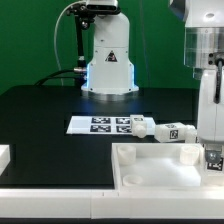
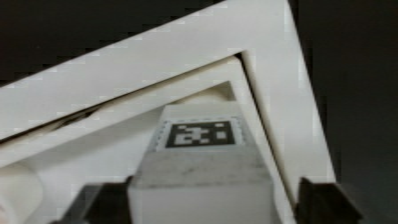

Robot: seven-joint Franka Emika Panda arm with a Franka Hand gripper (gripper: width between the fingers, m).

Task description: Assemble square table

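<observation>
Green curtain (image 1: 30,40) at the back, black desk (image 1: 40,110) in front, w/ the big white robot base (image 1: 108,60) far back on it. The marker board (image 1: 100,124) lies flat mid-desk. At its end, on the exterior view's right, two loose legs lie on their sides: one (image 1: 145,125) on the board, the other (image 1: 176,132) just beside it.

The square top (image 1: 150,172) sits at the front of the desk, rim up, toward the exterior view's right. My arm (image 1: 205,90) hangs down over its near corner.

Wrist view shows the job up close. A third leg (image 2: 205,160), tag facing the cam, sits right in the corner of the top, inside the rim (image 2: 267,60). The fingers (image 2: 320,197) stand on both sides of this leg, partly open. I see a thin dark gap on each side, but I think they're gripping it. Can't tell if the leg is fixed in yet.

How it'll handle, my guess: the leg looks like hard plastic, so stiff and light, prob. not easy to break. It looks smooth, so it could slip or twist if I pinch it weakly. Best spot to hold is the two flat sides, near the middle, squeezing square-on. The top is wide and flat, too big for a pinch, so I'd push it, not lift it.
</observation>
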